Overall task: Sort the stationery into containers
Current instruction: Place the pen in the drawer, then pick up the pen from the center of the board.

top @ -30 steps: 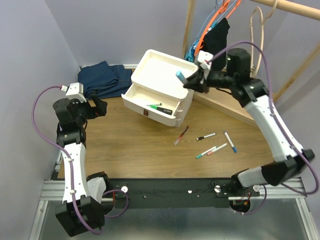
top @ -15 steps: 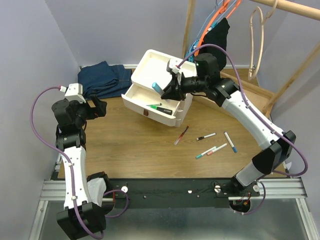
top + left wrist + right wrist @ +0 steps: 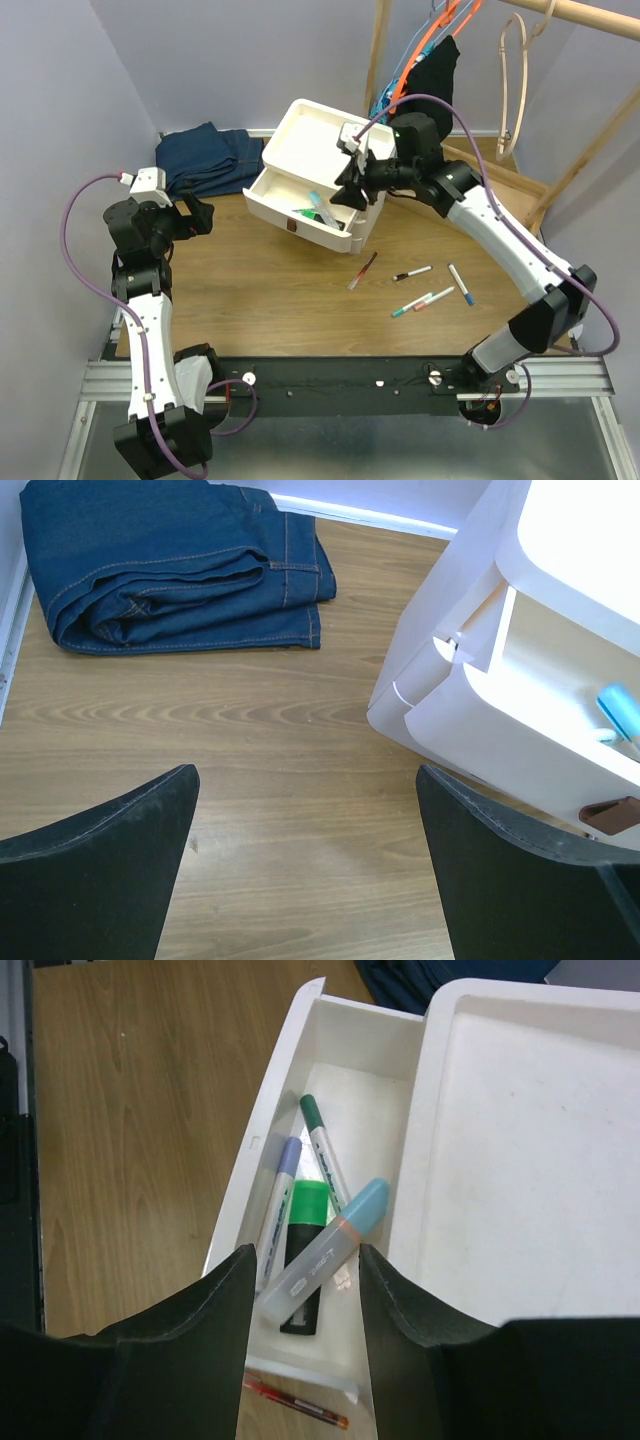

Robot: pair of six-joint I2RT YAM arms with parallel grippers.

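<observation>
The white drawer stack stands at the back of the table with its top drawer pulled out. My right gripper hovers over this drawer, open. The blue-capped bottle lies slanted between my fingers on a black-green marker, beside a green-capped and a blue-capped marker. The bottle also shows in the top view and the left wrist view. A red pen and several markers lie on the table. My left gripper is open and empty, left of the drawers.
Folded blue jeans lie at the back left, also in the left wrist view. A long wooden tray and a wooden rack with hangers stand behind the right arm. A wall runs along the left.
My right gripper carried the blue-capped bottle left and down from beside the drawer stack to over the open drawer. The bottle now lies in the drawer. The left arm has not moved.
</observation>
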